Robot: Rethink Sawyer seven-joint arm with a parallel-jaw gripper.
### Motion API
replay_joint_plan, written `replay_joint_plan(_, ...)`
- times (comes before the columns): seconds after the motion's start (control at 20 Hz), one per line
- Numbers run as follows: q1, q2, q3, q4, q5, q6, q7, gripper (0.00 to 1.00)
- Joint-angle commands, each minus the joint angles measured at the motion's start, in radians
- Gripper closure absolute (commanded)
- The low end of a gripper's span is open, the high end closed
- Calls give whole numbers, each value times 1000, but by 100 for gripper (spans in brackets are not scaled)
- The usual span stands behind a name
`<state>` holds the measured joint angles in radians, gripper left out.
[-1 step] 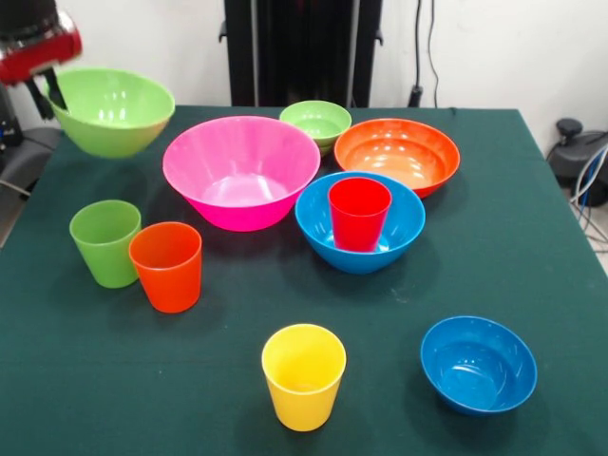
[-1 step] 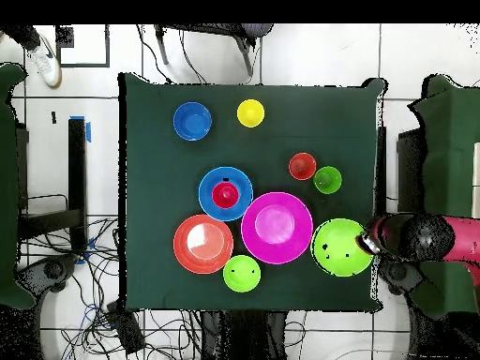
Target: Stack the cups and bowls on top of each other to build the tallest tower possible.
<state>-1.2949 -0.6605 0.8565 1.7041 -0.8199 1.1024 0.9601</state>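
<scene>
Nearest you sits the yellow cup (image 1: 303, 375), upright and alone, with the small blue bowl (image 1: 478, 364) well apart to its side. Mid-table you have the light green cup (image 1: 105, 241) just beside the orange cup (image 1: 167, 265); whether they touch, you cannot tell. Behind them stands the big pink bowl (image 1: 240, 170), and beyond it the small light green bowl (image 1: 316, 123) and the wide orange bowl (image 1: 397, 155). The start of the tower is the big blue bowl (image 1: 359, 223) with the red cup (image 1: 359, 213) standing upright inside it. Note that the big light green bowl (image 1: 109, 110) is not on that pile: it hangs tilted at the table's corner, lifted clear of the cloth, with the gripper (image 1: 46, 91) at its rim; the dark fingers (image 1: 56, 87) appear clamped over the rim edge, one inside and one outside. Judgement: you are in the carry step, bowl in hand, most of the stacking not yet done. Risks from here: a one-sided rim pinch on glossy plastic lets the bowl swing or slip, so a quick traverse could drop it onto the pink bowl or the two cups along the way. The red cup's mouth is a narrow seat; set the bowl down off-centre or tilted and it will likely slide off or tip the cup over.
</scene>
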Motion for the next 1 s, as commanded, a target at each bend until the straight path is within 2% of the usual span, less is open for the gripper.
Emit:
replay_joint_plan(0.05, 43, -136, 72, 17, 68, 200, -384, 100)
replay_joint_plan(0.25, 60, -166, 97, -2, 99, 273, -380, 100)
replay_joint_plan(0.45, 68, -181, 122, -39, 158, 330, -340, 100)
replay_joint_plan(0.7, 63, -157, 166, -53, 272, 283, -212, 100)
replay_joint_plan(0.85, 59, -151, 196, -49, 352, 206, -120, 100)
replay_joint_plan(1.0, 70, -155, 200, -56, 391, 176, -70, 100)
